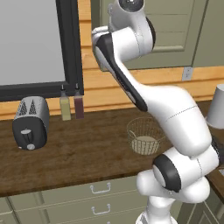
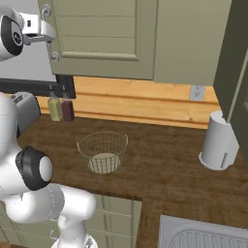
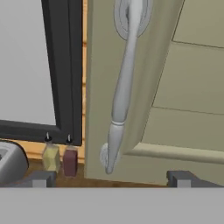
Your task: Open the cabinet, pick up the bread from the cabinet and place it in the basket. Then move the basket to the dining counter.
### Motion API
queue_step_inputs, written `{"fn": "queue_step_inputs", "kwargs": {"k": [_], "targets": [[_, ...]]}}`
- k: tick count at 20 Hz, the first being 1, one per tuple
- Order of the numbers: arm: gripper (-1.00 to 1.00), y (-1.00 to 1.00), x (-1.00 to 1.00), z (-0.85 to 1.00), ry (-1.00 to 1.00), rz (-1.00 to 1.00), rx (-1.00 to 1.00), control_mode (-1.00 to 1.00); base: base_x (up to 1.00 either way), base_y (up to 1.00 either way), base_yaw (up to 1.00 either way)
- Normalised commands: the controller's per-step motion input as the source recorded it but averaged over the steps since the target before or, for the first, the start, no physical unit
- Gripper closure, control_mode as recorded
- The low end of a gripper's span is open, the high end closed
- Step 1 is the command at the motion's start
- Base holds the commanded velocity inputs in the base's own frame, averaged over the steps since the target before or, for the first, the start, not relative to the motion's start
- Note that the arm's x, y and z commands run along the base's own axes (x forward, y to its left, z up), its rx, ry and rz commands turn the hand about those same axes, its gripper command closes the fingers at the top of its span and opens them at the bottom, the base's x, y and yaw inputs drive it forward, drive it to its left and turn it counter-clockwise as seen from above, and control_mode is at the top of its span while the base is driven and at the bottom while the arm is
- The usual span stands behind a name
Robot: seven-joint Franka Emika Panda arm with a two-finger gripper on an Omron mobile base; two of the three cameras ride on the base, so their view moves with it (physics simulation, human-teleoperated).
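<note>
A: Where is the two-finger gripper (image 3: 109, 178) sitting at this moment?

B: It is hovering in front of the sage-green panelled wall cabinet (image 3: 183, 78), facing the vertical silver bar handle (image 3: 122, 87) near the door's left edge. In the hand view the two dark fingertips (image 3: 39, 178) are standing wide apart, one on each side of the handle's lower end, and nothing is lying between them. They are gripping nothing.

A: Is the door shut?

B: It is looking closed in the right base view, where the cabinet (image 2: 131, 38) is hanging above the wooden worktop (image 2: 164, 160).

A: And the basket?

B: The round tan wire-mesh basket (image 2: 102, 151) with its pale base is resting upright on the worktop, below the cabinet and well apart from the gripper. In the left base view the basket (image 1: 142, 136) is partly hiding behind the white arm.

A: Anything else nearby?

B: A silver toaster (image 1: 30, 122) is standing to the left, with a yellow bottle (image 1: 65, 107) and a dark red bottle (image 1: 78, 106) beside it against the wall.
</note>
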Motion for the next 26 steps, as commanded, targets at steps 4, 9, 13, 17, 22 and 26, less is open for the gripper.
{"fn": "queue_step_inputs", "kwargs": {"k": [4,9,13,17,22,26], "targets": [[-1.00,0.00,0.66,0.00,0.00,0.00,-0.01,-1.00,0.00,0.00,0.00],[-1.00,0.09,0.55,0.00,0.00,0.00,0.00,-1.00,0.00,0.00,0.00],[-1.00,0.06,0.41,-0.01,-0.02,0.00,0.00,-1.00,0.00,0.00,0.00],[-1.00,0.00,0.30,-0.24,-0.17,0.00,0.00,-1.00,0.00,0.00,0.00],[-1.00,0.00,0.18,-0.15,-0.11,0.01,0.00,-1.00,0.00,0.00,0.00],[1.00,0.01,0.20,0.00,0.00,0.01,0.00,-1.00,0.00,0.00,0.00]]}}
